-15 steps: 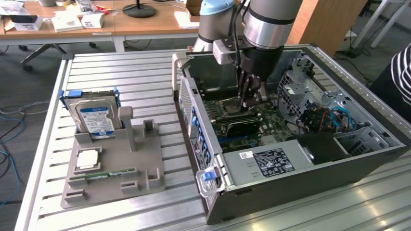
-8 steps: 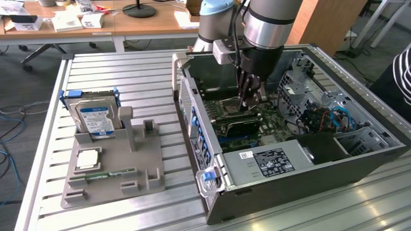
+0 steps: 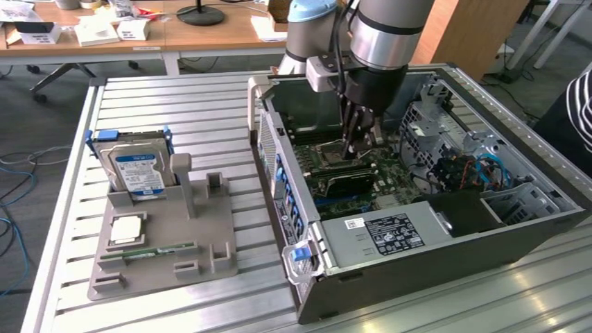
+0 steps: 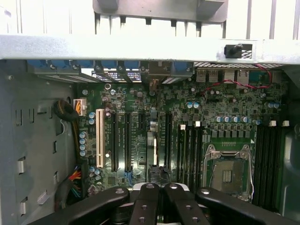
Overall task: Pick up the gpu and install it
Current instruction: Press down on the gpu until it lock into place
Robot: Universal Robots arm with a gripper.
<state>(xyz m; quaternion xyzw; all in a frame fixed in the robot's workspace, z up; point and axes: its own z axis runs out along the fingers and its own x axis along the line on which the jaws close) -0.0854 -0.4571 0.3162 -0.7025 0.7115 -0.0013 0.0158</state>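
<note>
You see the gpu (image 4: 151,154) as a thin dark card standing on edge in a motherboard (image 4: 187,122) slot inside the computer case (image 3: 518,236); your gripper (image 3: 354,149) has its jaws closed and empty.

**Metal, Plastic and Board Finishes**

The computer case (image 3: 518,236) was matt grey sheet metal. Its motherboard (image 4: 140,122) was dark green with glossy black plastic slots. The gripper (image 4: 159,199) had smooth matt black fingers. The hard drive (image 3: 137,170) had a shiny silver metal face. The holder tray (image 3: 162,270) was dull grey plastic on a ribbed aluminium table (image 3: 185,111).
</note>
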